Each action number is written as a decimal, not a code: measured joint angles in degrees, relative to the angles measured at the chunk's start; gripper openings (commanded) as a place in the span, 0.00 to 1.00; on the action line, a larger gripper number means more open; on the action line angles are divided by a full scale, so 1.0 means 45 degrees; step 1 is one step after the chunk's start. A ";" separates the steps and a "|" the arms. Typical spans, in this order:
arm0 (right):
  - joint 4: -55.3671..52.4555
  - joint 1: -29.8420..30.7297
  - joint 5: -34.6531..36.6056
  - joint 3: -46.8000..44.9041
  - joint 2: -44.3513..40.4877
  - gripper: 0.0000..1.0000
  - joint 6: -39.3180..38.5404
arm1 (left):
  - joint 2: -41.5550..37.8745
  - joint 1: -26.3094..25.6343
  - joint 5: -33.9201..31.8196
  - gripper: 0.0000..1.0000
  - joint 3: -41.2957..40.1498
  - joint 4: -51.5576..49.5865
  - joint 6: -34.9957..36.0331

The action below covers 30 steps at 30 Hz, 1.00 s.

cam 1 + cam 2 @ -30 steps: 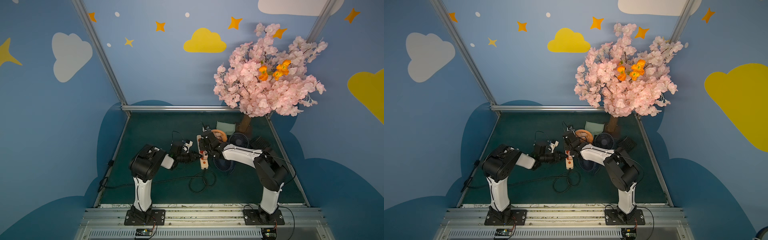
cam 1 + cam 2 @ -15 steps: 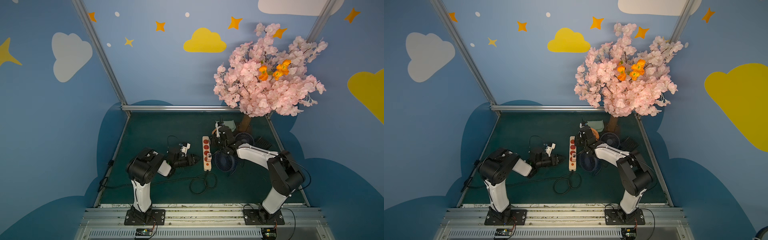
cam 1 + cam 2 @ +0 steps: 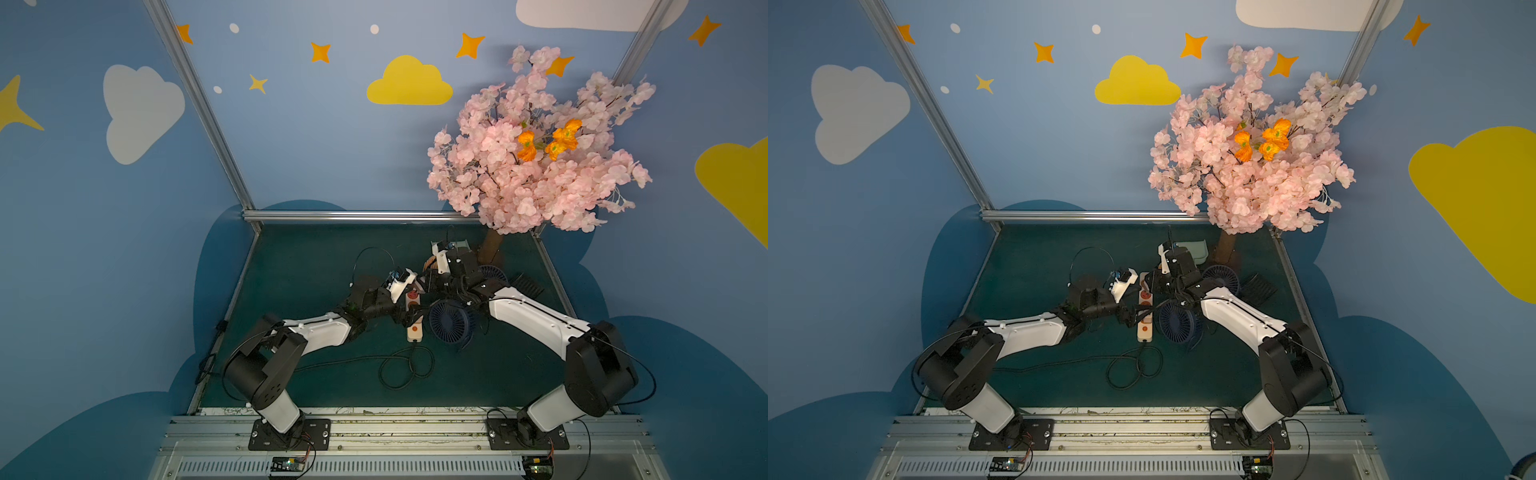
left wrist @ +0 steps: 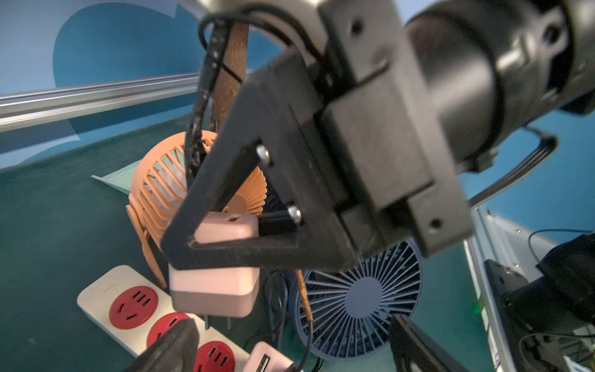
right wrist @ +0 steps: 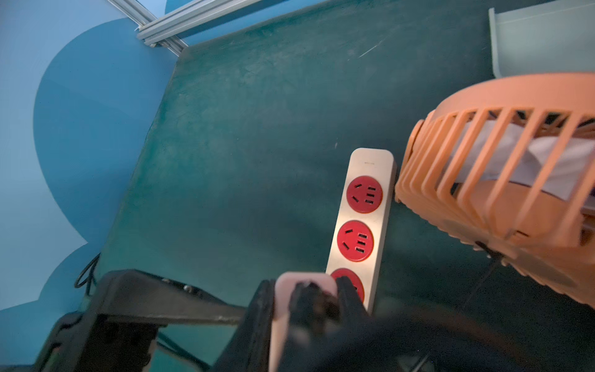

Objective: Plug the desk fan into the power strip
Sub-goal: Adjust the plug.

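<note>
In both top views the power strip lies at the centre of the frame on the green mat, its orange button at the lower end and the blue fan just to its right. In the left wrist view the left gripper stands wide open and empty over the red sockets, while the right gripper is clamped on a pale pink plug whose prongs hang just above the strip. In the right wrist view this plug sits tight between the right gripper's fingers, over the third socket, and the orange fan is just beside the strip's far end.
</note>
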 measured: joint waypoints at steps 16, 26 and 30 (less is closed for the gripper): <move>-0.1656 -0.0015 -0.2045 0.0860 -0.0228 0.00 0.0389 | 0.0219 -0.0277 -0.0797 0.73 0.0593 -0.1370 0.1710; -0.2351 0.0141 -0.2341 0.0855 -0.0321 0.00 0.0355 | 0.0398 -0.0267 -0.0792 0.38 0.0928 -0.0117 0.0816; -0.2574 0.0053 -0.2331 0.0850 -0.0461 0.11 0.0301 | 0.0529 -0.0277 -0.0636 0.22 0.0923 0.0160 0.0709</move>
